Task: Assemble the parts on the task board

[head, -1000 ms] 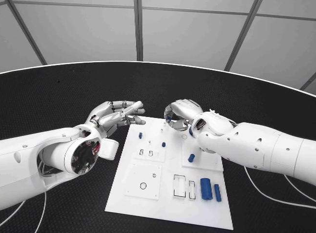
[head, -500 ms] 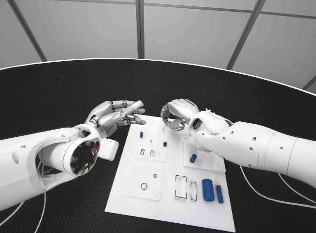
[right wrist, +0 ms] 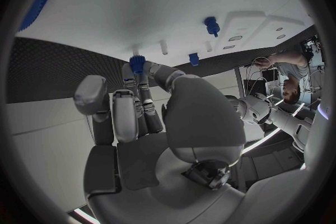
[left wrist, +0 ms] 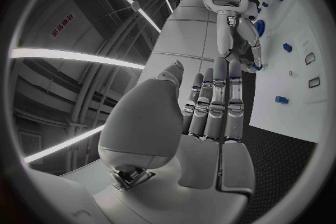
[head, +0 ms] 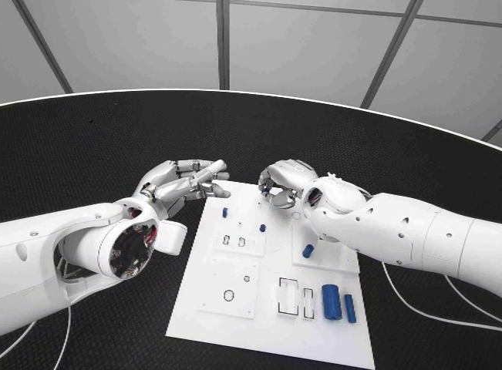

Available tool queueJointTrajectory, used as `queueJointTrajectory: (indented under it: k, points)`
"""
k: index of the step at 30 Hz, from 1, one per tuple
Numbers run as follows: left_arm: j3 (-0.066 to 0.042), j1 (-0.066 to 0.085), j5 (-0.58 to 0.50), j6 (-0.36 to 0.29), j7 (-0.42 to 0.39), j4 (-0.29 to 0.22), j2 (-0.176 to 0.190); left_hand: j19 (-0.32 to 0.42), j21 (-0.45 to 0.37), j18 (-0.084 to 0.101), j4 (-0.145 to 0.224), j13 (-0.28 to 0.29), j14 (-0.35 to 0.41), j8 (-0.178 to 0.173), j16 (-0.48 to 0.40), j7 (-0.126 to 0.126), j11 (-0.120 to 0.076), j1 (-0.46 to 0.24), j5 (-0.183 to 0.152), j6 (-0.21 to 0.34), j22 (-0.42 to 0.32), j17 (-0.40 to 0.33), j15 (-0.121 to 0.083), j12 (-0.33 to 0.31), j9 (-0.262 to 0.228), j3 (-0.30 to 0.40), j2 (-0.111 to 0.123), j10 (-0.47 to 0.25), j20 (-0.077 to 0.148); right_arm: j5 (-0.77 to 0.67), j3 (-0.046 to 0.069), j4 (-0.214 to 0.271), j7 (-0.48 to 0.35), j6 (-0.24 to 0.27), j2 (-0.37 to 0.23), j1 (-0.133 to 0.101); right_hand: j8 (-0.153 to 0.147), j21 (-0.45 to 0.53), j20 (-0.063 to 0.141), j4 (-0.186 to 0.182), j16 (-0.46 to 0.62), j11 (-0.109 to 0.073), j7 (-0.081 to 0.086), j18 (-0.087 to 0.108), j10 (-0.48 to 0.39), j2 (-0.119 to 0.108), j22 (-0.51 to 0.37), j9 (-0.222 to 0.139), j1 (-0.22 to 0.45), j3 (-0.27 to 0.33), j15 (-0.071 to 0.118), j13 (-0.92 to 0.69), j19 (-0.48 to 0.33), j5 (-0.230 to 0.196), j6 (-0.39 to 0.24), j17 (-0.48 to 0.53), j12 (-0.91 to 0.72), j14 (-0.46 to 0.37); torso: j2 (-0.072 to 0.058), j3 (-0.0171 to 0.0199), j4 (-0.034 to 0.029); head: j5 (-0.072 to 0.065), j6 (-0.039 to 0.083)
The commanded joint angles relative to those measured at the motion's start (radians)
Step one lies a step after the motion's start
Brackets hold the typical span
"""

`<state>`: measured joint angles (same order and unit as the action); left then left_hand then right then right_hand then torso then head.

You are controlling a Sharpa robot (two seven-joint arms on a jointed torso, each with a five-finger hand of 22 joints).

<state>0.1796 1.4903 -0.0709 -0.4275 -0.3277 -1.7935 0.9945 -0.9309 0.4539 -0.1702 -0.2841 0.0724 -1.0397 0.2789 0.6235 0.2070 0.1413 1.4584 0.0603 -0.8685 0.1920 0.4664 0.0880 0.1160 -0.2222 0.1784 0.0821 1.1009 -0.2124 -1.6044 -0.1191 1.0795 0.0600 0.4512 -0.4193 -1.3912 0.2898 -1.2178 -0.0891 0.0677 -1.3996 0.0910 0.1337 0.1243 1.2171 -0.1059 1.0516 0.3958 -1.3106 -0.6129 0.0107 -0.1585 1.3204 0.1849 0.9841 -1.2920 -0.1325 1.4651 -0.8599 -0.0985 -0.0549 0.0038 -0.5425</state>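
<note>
Right hand (head: 286, 183) pinches small blue part (right wrist: 137, 63) above task board (head: 212, 308); loose pinch risks drop. Left hand (head: 187, 185) curled, empty.

Task board (head: 212, 308) mid-table; two parts (head: 338, 301) near right edge; both hands at far end

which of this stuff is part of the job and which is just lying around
Job: task board; blue parts lying on it; small blue part pinched by the right hand; left hand, empty.
Just there: black table; white cables.
</note>
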Motion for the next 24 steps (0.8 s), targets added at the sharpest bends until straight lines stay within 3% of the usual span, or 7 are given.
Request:
queueJointTrajectory:
  k: [1, 17, 20, 22, 24]
  points:
    - [0.0, 0.0, 0.0, 0.0, 0.0, 0.0, 0.0, 0.008, 0.007, -0.011, -0.001, -0.001, 0.006, -0.005, 0.004, 0.004, 0.007, -0.002, -0.001, 0.002, 0.001, 0.001, -0.001, -0.003, -0.001, 0.007, 0.0, -0.002, -0.003, 0.0, 0.0, 0.0, 0.004, -0.002, -0.001, 0.0, 0.001, -0.006, 0.002, 0.006, -0.005, -0.028, 0.004, -0.02, 0.03, 0.0, 0.001, 0.001, -0.005, 0.001, 0.005, -0.002, 0.003, 0.002, -0.006, -0.001, -0.005, 0.054, -0.003, -0.0006, 0.0001, 0.0, 0.001]
    - [0.0, 0.0, 0.0, 0.001, 0.001, 0.0, 0.0, 0.008, 0.007, -0.011, -0.001, -0.001, 0.006, -0.005, 0.004, 0.004, 0.007, -0.002, -0.001, 0.002, 0.001, 0.001, -0.001, -0.003, -0.001, 0.007, 0.0, -0.002, -0.003, 0.0, 0.0, -0.005, 0.008, -0.011, 0.006, 0.0, -0.002, -0.005, 0.002, 0.006, -0.006, -0.026, 0.005, -0.02, 0.026, -0.001, 0.0, 0.002, -0.004, 0.002, 0.004, -0.004, 0.002, 0.002, -0.009, -0.002, -0.003, 0.054, -0.009, -0.002, 0.0, 0.004, 0.005]
    - [0.0, 0.0, 0.0, 0.001, 0.001, 0.001, 0.0, 0.009, 0.007, -0.011, -0.001, -0.001, 0.008, -0.007, 0.006, 0.004, 0.007, -0.002, -0.001, 0.002, 0.001, 0.002, 0.0, -0.005, -0.001, 0.009, 0.0, -0.003, -0.003, 0.0, 0.0, -0.007, 0.005, -0.006, 0.006, 0.0, -0.024, 0.002, -0.004, -0.003, -0.004, -0.014, 0.015, -0.019, -0.011, -0.011, -0.007, -0.001, 0.012, 0.003, -0.006, 0.0, -0.006, 0.001, -0.042, 0.003, 0.02, 0.052, -0.01, -0.0024, -0.0003, 0.003, 0.005]
    - [0.0, 0.0, 0.0, 0.002, 0.002, 0.001, 0.0, 0.009, 0.007, -0.011, -0.001, -0.001, 0.008, -0.007, 0.006, 0.004, 0.007, -0.002, -0.001, 0.002, 0.001, 0.002, 0.0, -0.005, -0.001, 0.009, 0.0, -0.003, -0.003, 0.0, 0.0, -0.008, 0.002, 0.002, 0.007, 0.0, -0.07, 0.017, -0.02, -0.021, 0.003, 0.011, 0.035, -0.016, -0.089, -0.044, -0.023, -0.014, 0.044, 0.002, -0.029, 0.021, -0.02, -0.001, -0.112, 0.018, 0.068, 0.047, -0.011, -0.002, 0.0005, 0.003, 0.005]
    - [0.0, 0.0, 0.0, 0.002, 0.002, 0.002, -0.001, 0.009, 0.007, -0.011, -0.001, -0.001, 0.008, -0.007, 0.006, 0.004, 0.007, -0.002, -0.001, 0.002, 0.001, 0.002, 0.0, -0.005, -0.001, 0.009, 0.0, -0.003, -0.003, 0.0, 0.0, -0.007, 0.0, 0.011, 0.007, 0.0, -0.072, 0.017, -0.023, -0.022, 0.003, 0.013, 0.035, -0.016, -0.093, -0.047, -0.023, -0.014, 0.046, 0.001, -0.029, 0.022, -0.021, -0.002, -0.116, 0.018, 0.069, 0.047, -0.011, -0.0027, 0.0013, 0.004, 0.007]
